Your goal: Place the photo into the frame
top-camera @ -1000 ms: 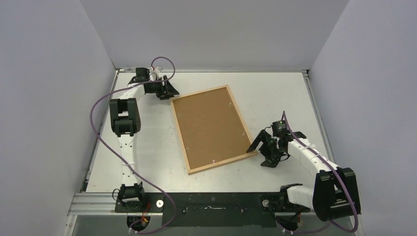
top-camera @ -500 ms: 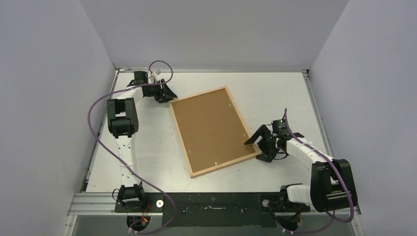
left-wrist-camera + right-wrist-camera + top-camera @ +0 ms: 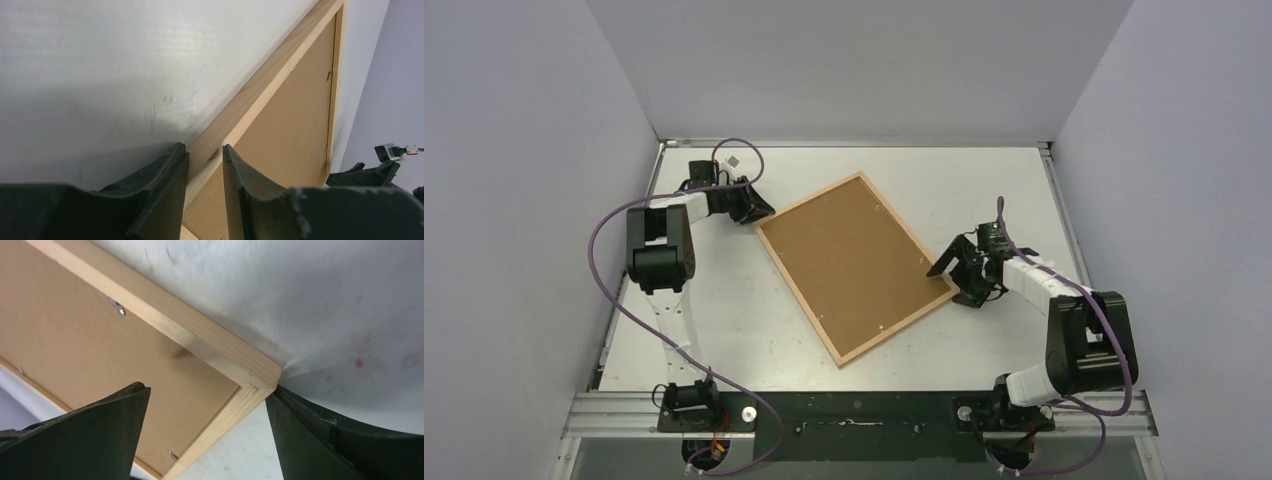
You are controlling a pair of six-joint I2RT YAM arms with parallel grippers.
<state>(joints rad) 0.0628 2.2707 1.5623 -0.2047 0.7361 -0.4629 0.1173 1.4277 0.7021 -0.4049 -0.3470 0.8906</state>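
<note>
The frame (image 3: 809,199) lies face down on the table, slanted, with its brown backing board (image 3: 854,265) up. My left gripper (image 3: 759,212) is at the frame's far left corner. In the left wrist view its jaws (image 3: 205,150) stand narrow, one on each side of the pale wood bar (image 3: 260,87), which fills the gap between them. My right gripper (image 3: 954,283) is at the right corner, jaws wide. In the right wrist view (image 3: 207,389) one finger (image 3: 310,440) touches the corner of the bar (image 3: 165,315). The photo is not in view.
Grey walls close in the table (image 3: 724,310) on the left, back and right. Small metal tabs (image 3: 120,311) hold the backing board in the frame. The arm bases sit on a black rail (image 3: 854,412) at the near edge.
The frame has turned counter-clockwise in the top view. The left gripper moved left and nearer with its corner, its jaws narrowing. The right gripper moved farther away with the right corner.
</note>
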